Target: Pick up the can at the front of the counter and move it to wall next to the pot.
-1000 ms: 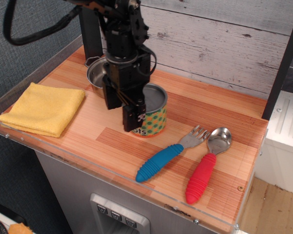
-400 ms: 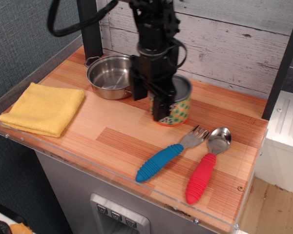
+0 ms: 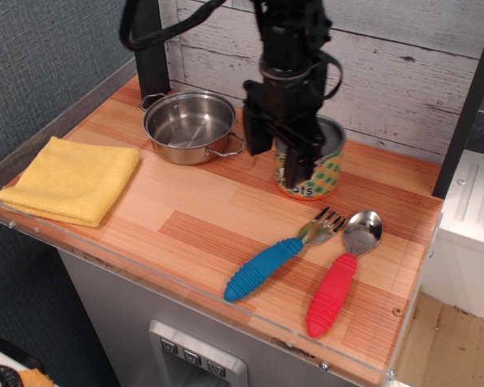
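**Operator:** Report task status.

**Technician:** The can [image 3: 316, 168] is at the rear of the counter [image 3: 194, 230], close to the plank wall [image 3: 387, 72] and to the right of the pot [image 3: 189, 125]. The gripper [image 3: 294, 157] is open against it: one finger lies down the can's front face across the label, the other is hidden behind the can. Whether the can base is touching the counter or slightly above it cannot be determined from this view.

**Operator:** Which steps count as done?

**Technician:** Judged from the layout, most of the transfer is done. The can is no longer at the front edge; it is beside the pot, with a small gap between the pot's right loop handle and the can.

**Operator:** What is left?

**Technician:** One item, in my estimate. Withdraw the arm upward without dragging the can.

**Operator:** Any obstructions near the placement zone?

**Technician:** The blue-handled fork [image 3: 282, 254] and red-handled spoon [image 3: 345, 270] lie in front of the can, apart from it. The yellow cloth [image 3: 73, 179] is well apart at the left. None interfere.
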Controlling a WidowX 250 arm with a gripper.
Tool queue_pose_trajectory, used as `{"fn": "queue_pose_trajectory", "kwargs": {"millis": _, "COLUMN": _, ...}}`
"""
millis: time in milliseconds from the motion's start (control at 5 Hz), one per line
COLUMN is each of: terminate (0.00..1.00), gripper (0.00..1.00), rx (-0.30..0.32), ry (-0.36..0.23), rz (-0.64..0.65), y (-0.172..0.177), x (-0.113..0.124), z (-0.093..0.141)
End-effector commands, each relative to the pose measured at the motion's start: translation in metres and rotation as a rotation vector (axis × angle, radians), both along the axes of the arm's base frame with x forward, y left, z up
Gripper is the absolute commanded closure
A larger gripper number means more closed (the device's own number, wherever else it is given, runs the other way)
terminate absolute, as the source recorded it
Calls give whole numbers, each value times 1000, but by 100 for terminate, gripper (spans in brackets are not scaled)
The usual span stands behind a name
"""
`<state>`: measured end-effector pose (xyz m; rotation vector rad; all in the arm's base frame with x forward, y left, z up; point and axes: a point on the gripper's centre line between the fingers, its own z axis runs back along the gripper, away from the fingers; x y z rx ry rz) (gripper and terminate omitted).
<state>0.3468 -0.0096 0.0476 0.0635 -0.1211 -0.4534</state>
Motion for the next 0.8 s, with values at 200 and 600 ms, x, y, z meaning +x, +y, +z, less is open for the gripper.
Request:
{"fn": "queue_pose_trajectory", "kwargs": {"millis": 200, "terminate": 0, "gripper": 0, "rx": 8, "ry": -39, "rz": 89, "y": -5, "x": 11, "z": 28}}
{"fn": "queue_pose_trajectory", "kwargs": {"millis": 600, "terminate": 0, "gripper": 0, "rx": 3, "ry": -22, "rz": 378, "y": 31, "x": -24, "z": 57}}
